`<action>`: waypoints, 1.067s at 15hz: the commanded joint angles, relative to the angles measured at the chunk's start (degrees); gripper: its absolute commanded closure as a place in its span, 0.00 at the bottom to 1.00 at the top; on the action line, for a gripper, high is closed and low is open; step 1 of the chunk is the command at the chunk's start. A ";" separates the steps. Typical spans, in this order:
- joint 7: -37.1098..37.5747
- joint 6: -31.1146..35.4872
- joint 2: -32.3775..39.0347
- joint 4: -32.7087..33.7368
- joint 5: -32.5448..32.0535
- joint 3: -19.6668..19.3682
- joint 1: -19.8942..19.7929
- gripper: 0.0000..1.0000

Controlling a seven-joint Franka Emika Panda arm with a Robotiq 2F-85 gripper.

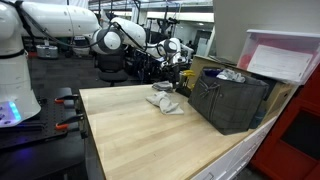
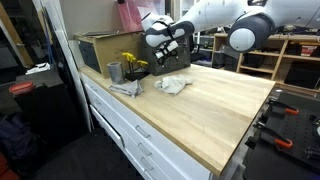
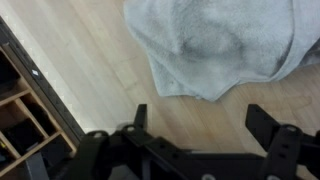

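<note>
- Here, the gripper (image 3: 200, 118) is hovering above the table (image 1: 140, 135), its fingers standing apart and holding nothing.
- The towel (image 3: 220, 45) is lying crumpled just beyond the fingertips, near the fabric bin.

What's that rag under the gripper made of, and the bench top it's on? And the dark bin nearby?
Rag: soft fabric, probably terry or cotton, pale grey, matte; it lies in limp folds. Bench top: wood, light butcher-block look with strip seams and grain, smooth with slight sheen. Dark bin: soft fabric, matte dark grey.
</note>
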 commanded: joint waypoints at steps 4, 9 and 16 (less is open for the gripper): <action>-22.83 0.36 -0.79 -0.94 2.34 3.87 -4.24 0.49; -36.78 -3.50 -0.38 -0.20 5.73 8.84 -7.21 0.87; -40.13 -8.60 1.84 -1.92 7.61 11.11 -9.63 1.00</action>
